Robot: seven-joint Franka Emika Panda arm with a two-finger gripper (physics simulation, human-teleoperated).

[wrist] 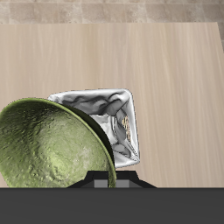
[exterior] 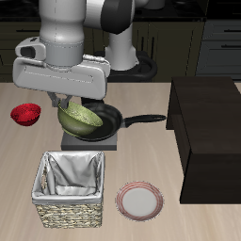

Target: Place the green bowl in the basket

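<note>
The green bowl [exterior: 80, 117] hangs tilted in my gripper [exterior: 68, 105], lifted above the table in front of the black pan. In the wrist view the bowl [wrist: 52, 144] fills the near field, its olive inside toward the camera, held at its rim by my gripper [wrist: 103, 179]. The fingers are in view, one on each side of the bowl's rim. The woven wicker basket [exterior: 69, 190] with grey-white cloth lining stands near the table's front edge, below and forward of the bowl. In the wrist view the basket [wrist: 109, 122] shows partly behind the bowl.
A black frying pan [exterior: 111, 120] sits on a small grey burner behind the bowl. A small red bowl [exterior: 25, 115] lies beside it. A pink-rimmed plate [exterior: 139, 200] lies next to the basket. A dark cabinet block [exterior: 209, 132] stands along one side.
</note>
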